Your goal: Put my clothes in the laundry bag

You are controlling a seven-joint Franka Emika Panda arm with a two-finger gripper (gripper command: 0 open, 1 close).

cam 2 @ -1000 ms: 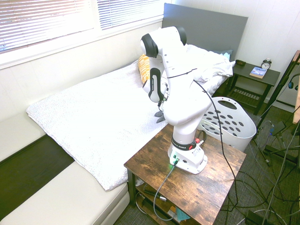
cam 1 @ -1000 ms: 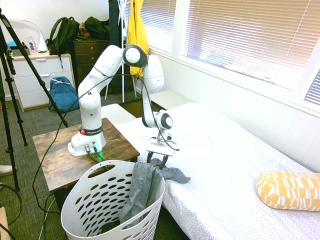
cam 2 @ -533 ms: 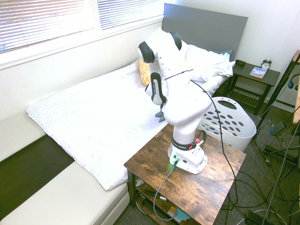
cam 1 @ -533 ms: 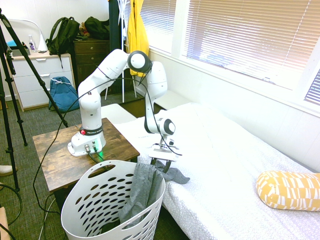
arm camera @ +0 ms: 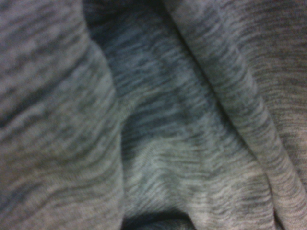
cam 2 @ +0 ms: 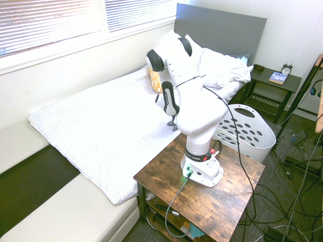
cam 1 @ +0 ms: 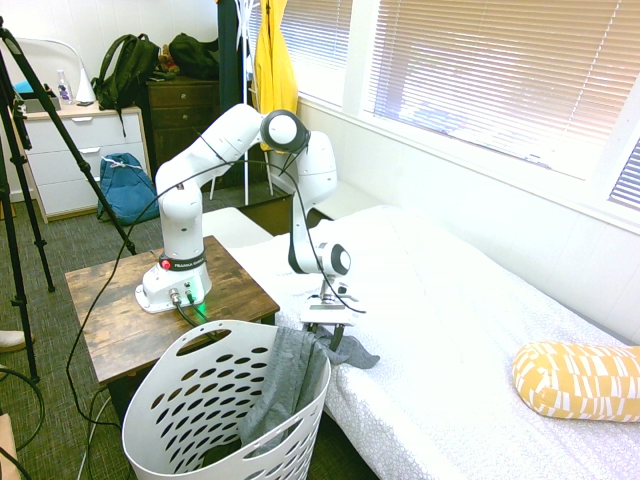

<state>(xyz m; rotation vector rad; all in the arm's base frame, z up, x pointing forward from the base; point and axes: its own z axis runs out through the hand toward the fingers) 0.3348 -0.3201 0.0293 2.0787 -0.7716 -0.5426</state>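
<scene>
Over the last second the arm has come down a little, and the tool [cam 1: 324, 342] now sits lower, right at the part of the grey garment [cam 1: 277, 385] that lies on the edge of the bed [cam 1: 440, 310]. The garment itself looks much as it did: most of it hangs over the rim and down inside the white laundry basket [cam 1: 172, 425], while a crumpled end trails out onto the bedspread. So the job seems well along but not finished, and this lower position looks like a fresh approach to the piece left outside. The tool's two fingers stand spread apart, close over the cloth and probably touching it, though the outside view is small there and I can't be certain of contact. Nothing appears to be pinched between them. The wrist view is filled with soft, slightly blurred grey folds, so the tool is very near the fabric. Next it should close on a good fold, lift, and carry that end over the rim; a shallow pinch might slip or drag the rest out.
</scene>
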